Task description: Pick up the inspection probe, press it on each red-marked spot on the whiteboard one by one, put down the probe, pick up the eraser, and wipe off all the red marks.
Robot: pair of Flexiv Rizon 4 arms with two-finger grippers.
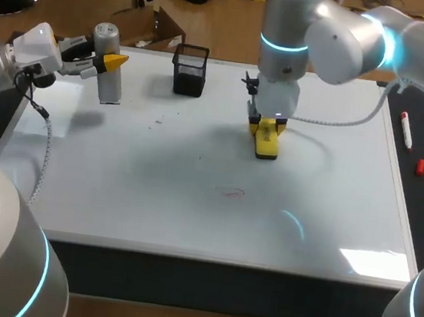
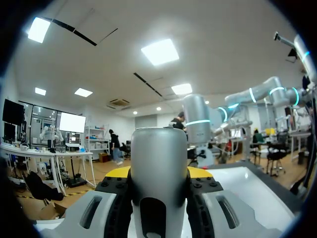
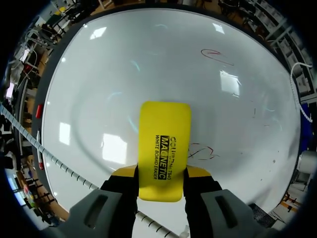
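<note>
My right gripper [image 3: 161, 174] has its fingers clamped on the long sides of the yellow eraser [image 3: 164, 148]. As far as I can tell, the eraser lies flat on the whiteboard [image 1: 152, 205], right of the middle, with its long axis running straight out along the fingers and toward me. The wipe turns on where the red lies from that block. In the right wrist view one red scribble [image 3: 200, 151] sits just beside the eraser's long edge, on the side facing my left arm, so I judge a short sideways sweep would take it. A second red mark [image 1: 232, 193] lies well apart, ahead of the eraser's far end and a little to that same side, nearer my edge of the board. My right arm is plainly the nearer to both. My left gripper [image 1: 109, 62] is off by the board's far left corner, near the black mesh holder [image 1: 189, 71]. Its fingers are closed on the upright grey probe [image 1: 110, 88], which seems held clear of the board, not put down.
</note>
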